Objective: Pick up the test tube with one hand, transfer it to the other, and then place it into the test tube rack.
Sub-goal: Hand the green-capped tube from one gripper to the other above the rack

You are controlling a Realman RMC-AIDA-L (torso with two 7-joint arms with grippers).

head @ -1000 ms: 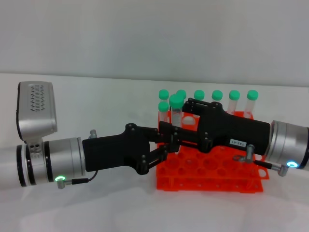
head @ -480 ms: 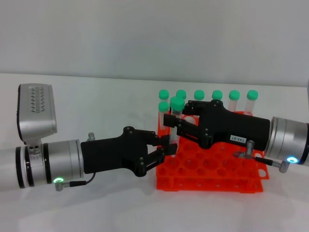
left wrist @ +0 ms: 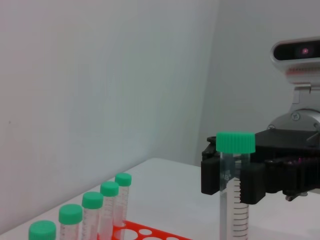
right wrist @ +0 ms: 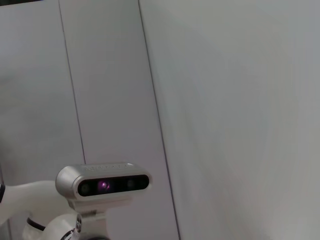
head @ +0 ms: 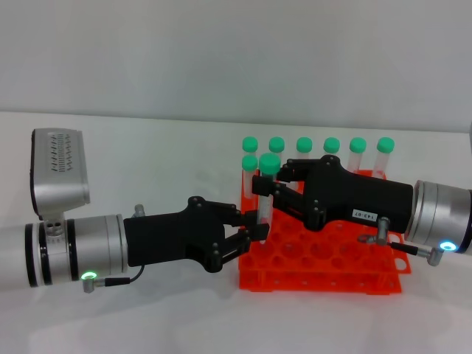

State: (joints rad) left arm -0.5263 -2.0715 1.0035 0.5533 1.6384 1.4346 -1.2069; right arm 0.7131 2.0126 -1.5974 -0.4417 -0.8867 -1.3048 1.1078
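My right gripper [head: 264, 189], on the arm with the blue light, is closing on the test tube [head: 270, 164] just under its green cap. My left gripper holds the tube upright over the left front part of the orange-red test tube rack [head: 324, 279]. In the left wrist view the tube [left wrist: 235, 143] stands upright between the right gripper's black fingers [left wrist: 256, 181]. My left gripper [head: 249, 230], on the arm with the green light, is shut on the tube's lower end, by the rack's left edge. The right wrist view shows none of these.
Several other green-capped tubes [head: 331, 145] stand along the rack's back row, and one [head: 250, 162] stands at its left side. They also show in the left wrist view [left wrist: 92, 201]. The rack's front holes are unfilled. White table lies in front and to the left.
My left gripper has kept hold of the tube and moved down slightly. My right gripper is closing on the tube over the rack.
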